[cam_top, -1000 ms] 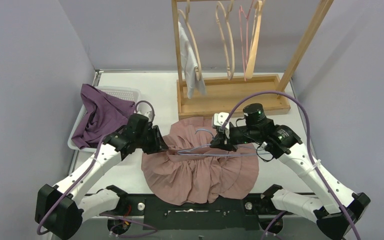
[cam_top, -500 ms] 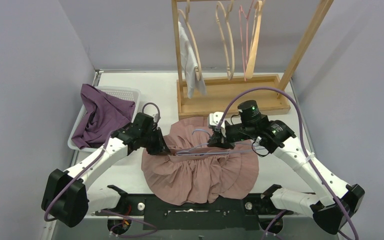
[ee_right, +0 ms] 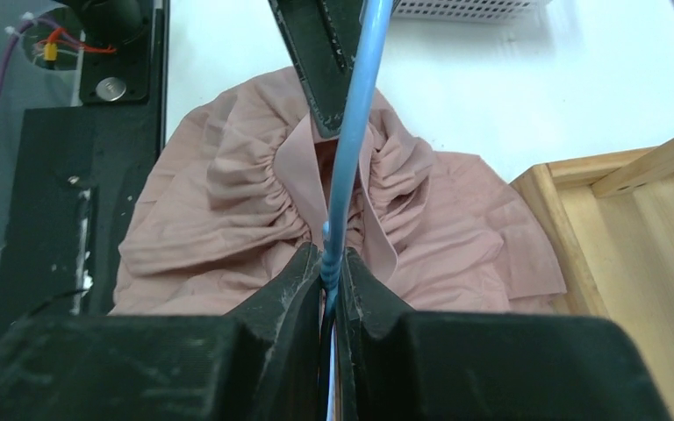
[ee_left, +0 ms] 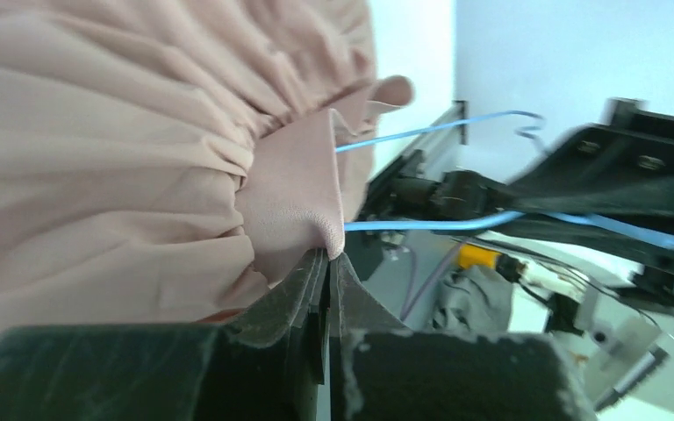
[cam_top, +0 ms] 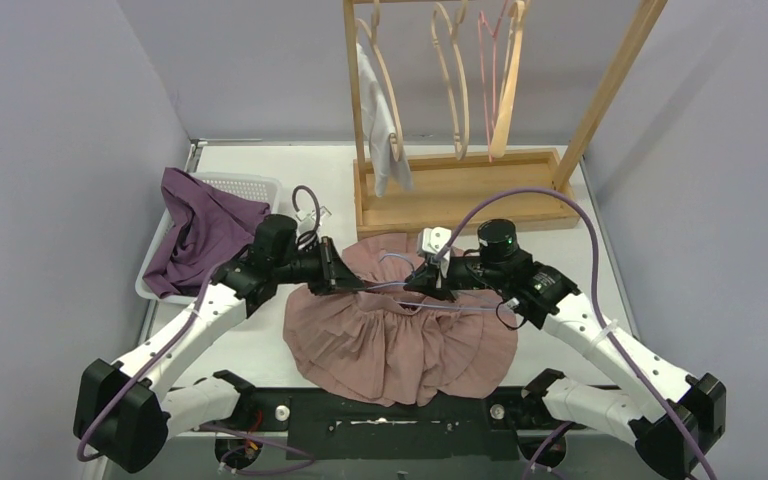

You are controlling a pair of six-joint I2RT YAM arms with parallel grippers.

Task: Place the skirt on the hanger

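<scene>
On the desk [cam_top: 290, 175], the pink skirt [cam_top: 400, 345] lies bunched between both arms. Left tool [ee_left: 327, 259] is pressed together on its waistband fold; right tool [ee_right: 333, 261] pinches the blue wire hanger [ee_right: 355, 105]. Soft, limp, light cloth, likely slippery: the gathered waistband looks the surest hold.

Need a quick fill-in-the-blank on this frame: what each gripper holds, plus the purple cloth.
The left gripper is shut on the waistband of the pink ____.
The right gripper is shut on the blue wire ____.
The purple cloth drapes over the white ____.
Missing words: skirt; hanger; basket.
</scene>
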